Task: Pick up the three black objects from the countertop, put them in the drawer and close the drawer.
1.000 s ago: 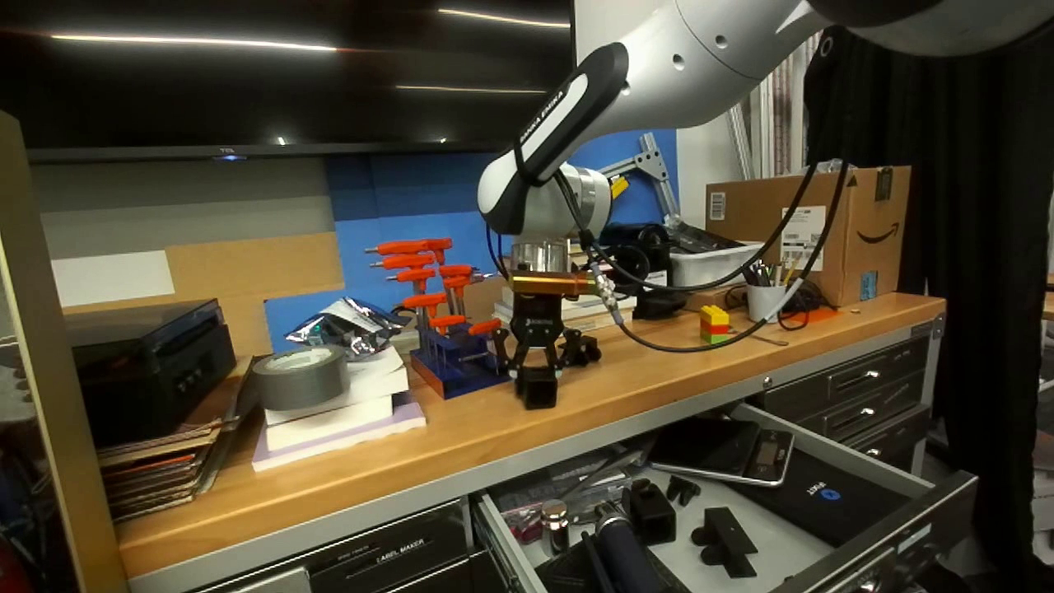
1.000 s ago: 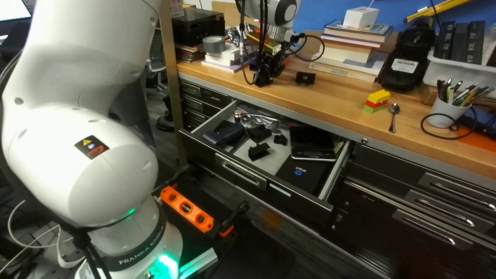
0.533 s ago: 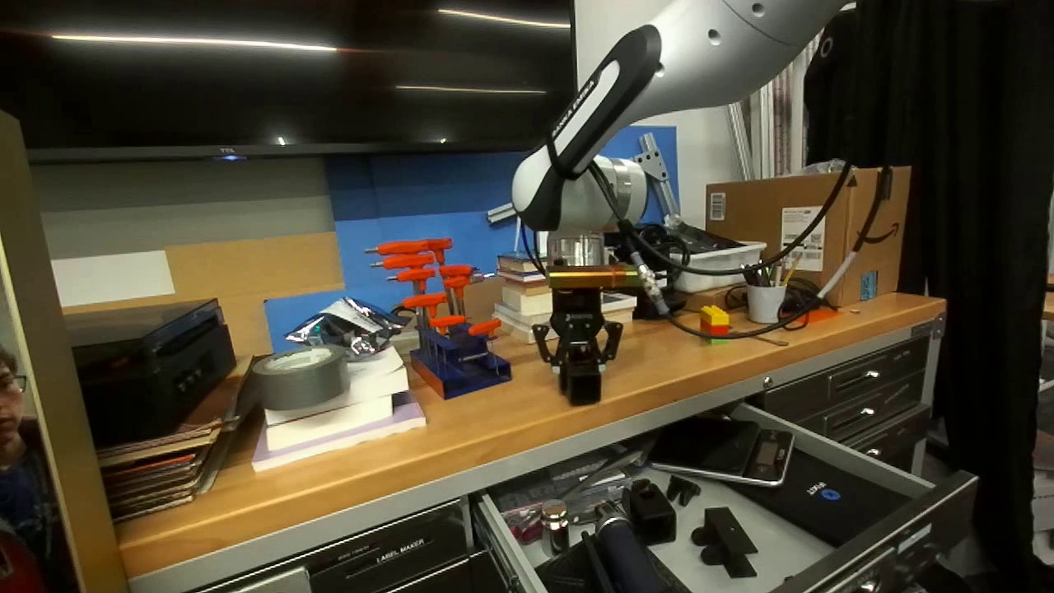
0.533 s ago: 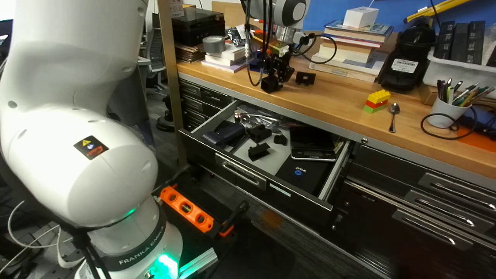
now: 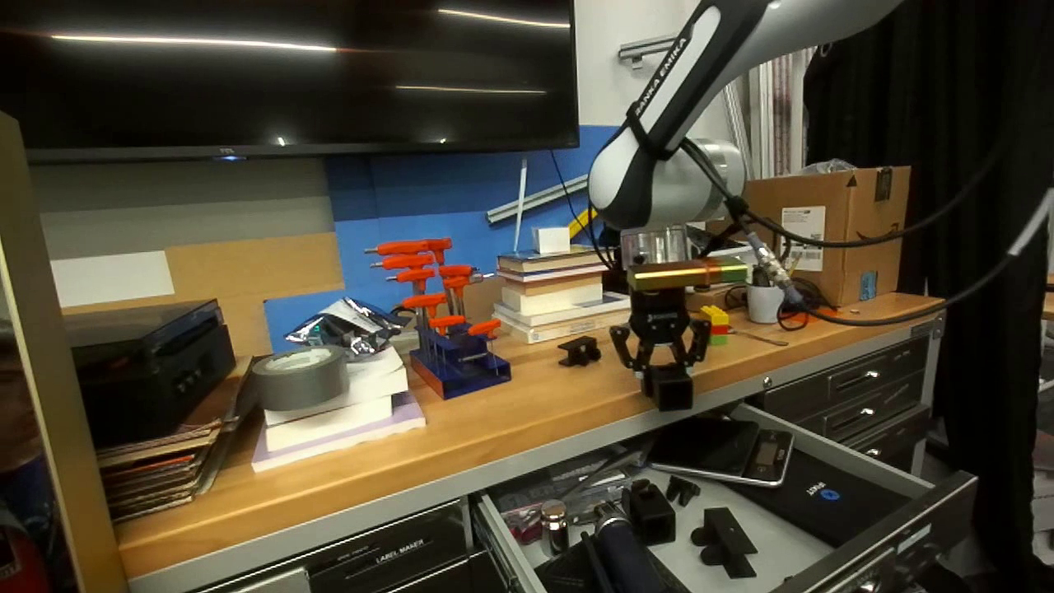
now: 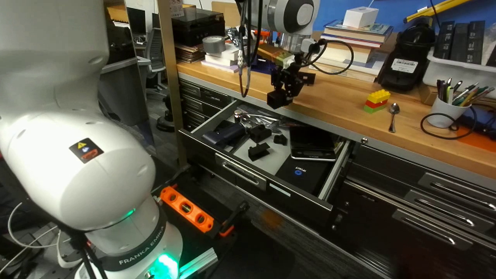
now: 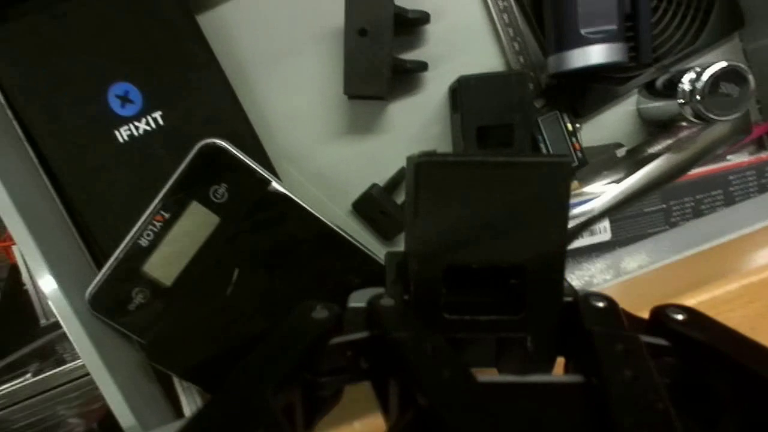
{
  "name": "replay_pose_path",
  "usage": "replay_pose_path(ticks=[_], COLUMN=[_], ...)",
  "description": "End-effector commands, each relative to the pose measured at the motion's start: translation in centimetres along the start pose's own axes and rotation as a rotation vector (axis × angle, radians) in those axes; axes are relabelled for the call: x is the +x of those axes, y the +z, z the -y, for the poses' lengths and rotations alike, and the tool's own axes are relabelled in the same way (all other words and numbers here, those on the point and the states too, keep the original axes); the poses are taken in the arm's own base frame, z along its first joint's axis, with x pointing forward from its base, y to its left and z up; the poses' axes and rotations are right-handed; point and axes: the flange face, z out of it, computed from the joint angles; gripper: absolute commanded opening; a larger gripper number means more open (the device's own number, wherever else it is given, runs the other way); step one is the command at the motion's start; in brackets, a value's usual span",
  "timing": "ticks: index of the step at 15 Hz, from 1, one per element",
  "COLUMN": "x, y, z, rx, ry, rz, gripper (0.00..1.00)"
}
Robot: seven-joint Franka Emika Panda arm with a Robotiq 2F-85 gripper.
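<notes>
My gripper [image 5: 664,362] is shut on a chunky black block [image 5: 671,390], held in the air by the front edge of the countertop [image 5: 486,445], near the back of the open drawer [image 6: 209,151]. The held block fills the middle of the wrist view [image 7: 489,210] and hides the fingertips there. Another black object [image 5: 580,352] sits on the countertop behind the gripper; in an exterior view [image 6: 309,78] the gripper partly covers it. Inside the drawer lie a flat two-pronged black piece [image 7: 369,54], a black block [image 7: 492,114] and a small black piece [image 7: 381,210].
The drawer also holds a Taylor scale [image 7: 180,243], an iFixit case [image 7: 129,144] and a dark cylindrical tool [image 6: 224,133]. On the countertop stand a hex-key rack [image 5: 453,371], stacked books [image 5: 560,309], toy bricks [image 6: 377,101], a spoon [image 6: 393,112] and a pen cup [image 6: 445,110].
My gripper has carried the black block along the countertop and forward to the drawer's back edge. The black object on the countertop has come out from behind it. The drawer has not moved.
</notes>
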Motion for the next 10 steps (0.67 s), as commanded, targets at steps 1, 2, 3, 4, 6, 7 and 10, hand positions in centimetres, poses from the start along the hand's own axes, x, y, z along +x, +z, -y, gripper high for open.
replay_pose_path(ticks=[1, 2, 3, 4, 6, 7, 10], x=[-5.2, -6.1, -6.8, -7.5, -8.2, -8.4, -8.6], y=[1.6, 2.6, 3.5, 4.4, 6.3, 7.3, 9.6], z=[-3.0, -3.8, -4.5, -5.3, -6.8, -7.5, -9.7], rx=[0.002, 0.004, 0.009, 0.011, 0.016, 0.019, 0.032], ry=[0.02, 0.032, 0.037, 0.049, 0.067, 0.079, 0.115], rz=[-0.048, -0.054, -0.063, -0.07, -0.081, -0.085, -0.094], gripper=[0.27, 0.27, 0.27, 0.27, 0.27, 0.27, 0.27])
